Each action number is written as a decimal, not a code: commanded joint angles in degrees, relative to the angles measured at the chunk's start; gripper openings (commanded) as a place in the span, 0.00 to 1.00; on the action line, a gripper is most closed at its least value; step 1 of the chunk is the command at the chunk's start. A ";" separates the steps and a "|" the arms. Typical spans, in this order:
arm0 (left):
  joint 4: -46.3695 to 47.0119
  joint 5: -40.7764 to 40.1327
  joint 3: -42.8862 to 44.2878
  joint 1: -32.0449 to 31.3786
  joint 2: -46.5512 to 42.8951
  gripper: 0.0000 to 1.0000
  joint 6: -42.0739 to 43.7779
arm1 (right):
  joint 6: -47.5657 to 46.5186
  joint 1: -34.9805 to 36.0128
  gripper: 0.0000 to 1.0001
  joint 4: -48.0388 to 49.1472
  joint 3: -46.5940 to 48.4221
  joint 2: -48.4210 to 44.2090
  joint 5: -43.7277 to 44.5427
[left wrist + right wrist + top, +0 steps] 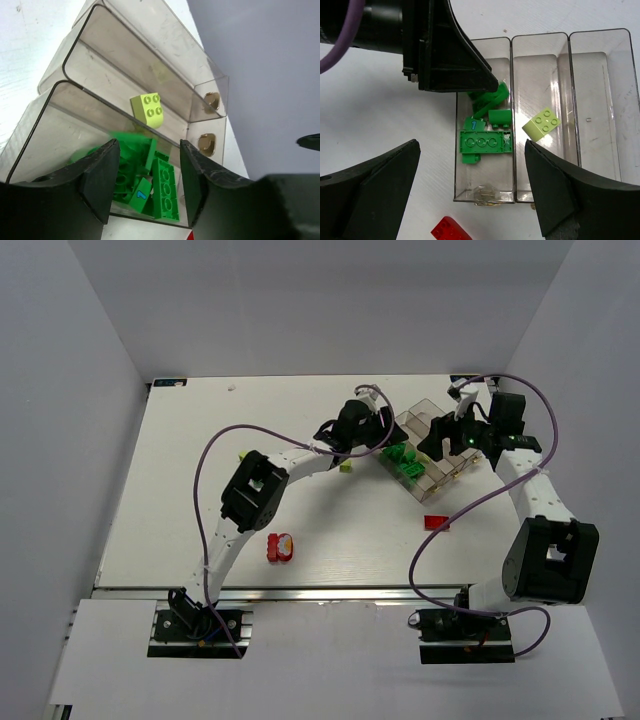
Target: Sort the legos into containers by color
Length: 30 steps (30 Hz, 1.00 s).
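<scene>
Closest to your left wrist lens, the left jaws stand apart with nothing clamped. Through their gap you look down into the end compartment of the clear tray, where the dark green bricks lie heaped, one shape among them blurred. Past the thin wall, in the next compartment, one pale yellow-green brick sits with its studs showing. You see some of the surrounding surface from here.

The right wrist view gives you the same tray from above, with three compartments side by side. The green heap is in the left one and the pale brick in the middle one. The left jaws hang over the far end of the green compartment. The right jaws are spread wide and hold nothing. The green heap lies in the gap between them, and the pale brick is nearer the right-hand finger. A red brick lies on the surface just outside the tray's near end, cut by the frame edge.

Only the top view shows you the other strays on the white surface. From left to right they are a small pale piece, a red clump too small to separate, and another pale piece beside the left arm.
</scene>
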 commanded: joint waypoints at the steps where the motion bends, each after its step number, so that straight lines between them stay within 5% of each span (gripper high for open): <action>1: -2.01 -1.23 2.04 -0.30 -1.86 0.63 2.08 | -0.73 -0.03 0.90 0.85 0.18 -0.10 -3.24; 8: -5.34 -4.03 1.87 0.32 -7.38 0.69 6.29 | -1.08 -0.12 0.89 0.23 0.71 -0.71 -4.38; 11: -9.56 -6.15 -0.24 2.25 -11.16 0.56 8.41 | -1.96 -0.12 0.89 0.06 0.18 -1.50 -5.52; 12: -10.71 -6.33 -1.11 3.04 -13.79 0.48 8.41 | -3.18 -0.12 0.89 -0.21 0.00 -1.77 -6.39; 13: -12.55 -6.33 -2.17 3.91 -15.12 0.29 7.89 | -3.80 -0.12 0.89 -1.17 0.00 -1.86 -7.27; 15: -17.47 -6.07 -5.86 6.81 -18.97 0.23 7.62 | -4.33 -0.03 0.89 -1.26 -0.52 -2.12 -9.48; 17: -22.64 -6.94 -9.80 9.44 -21.62 0.29 8.67 | -4.16 -0.03 0.89 -1.09 -1.14 -2.21 -10.53; 20: -30.63 -11.77 -12.80 11.30 -26.02 0.57 12.53 | -3.46 -0.03 0.89 -0.91 -1.40 -2.12 -10.80; 30: -51.23 -19.08 -7.45 12.27 -21.11 0.68 21.87 | -2.40 -0.12 0.89 -0.91 -0.88 -1.33 -10.45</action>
